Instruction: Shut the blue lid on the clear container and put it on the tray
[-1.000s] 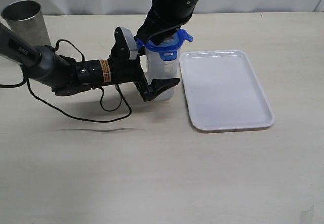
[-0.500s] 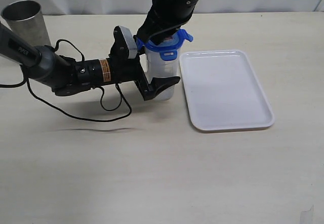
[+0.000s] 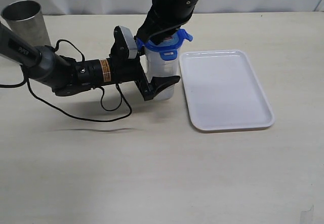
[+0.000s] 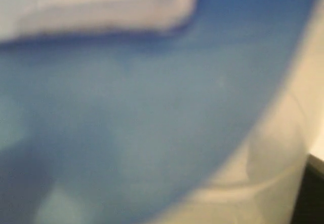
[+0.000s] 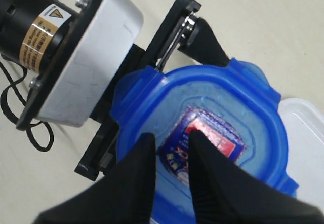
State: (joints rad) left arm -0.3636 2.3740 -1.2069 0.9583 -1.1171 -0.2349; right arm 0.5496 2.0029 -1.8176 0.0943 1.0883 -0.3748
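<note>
Right gripper (image 5: 169, 140): fingers narrow with a small gap, nothing between them, tips over the sticker on the blue lid (image 5: 253, 127). The lid sits on top of the clear container (image 3: 163, 69), which stands upright on the table (image 3: 152, 173), just left of the tray (image 3: 225, 89). Left gripper (image 3: 169, 73): jaws wide, one on the container's near side and one on its far side; real grip cannot tell. Steel cup (image 3: 25, 21) far left.

A pale table (image 3: 152, 173) carries a steel cup (image 3: 26, 21) at upper left, a clear container (image 3: 163, 72) at upper centre, a white tray (image 3: 225, 89) just right of it, and a black cable (image 3: 76, 116) at left.
</note>
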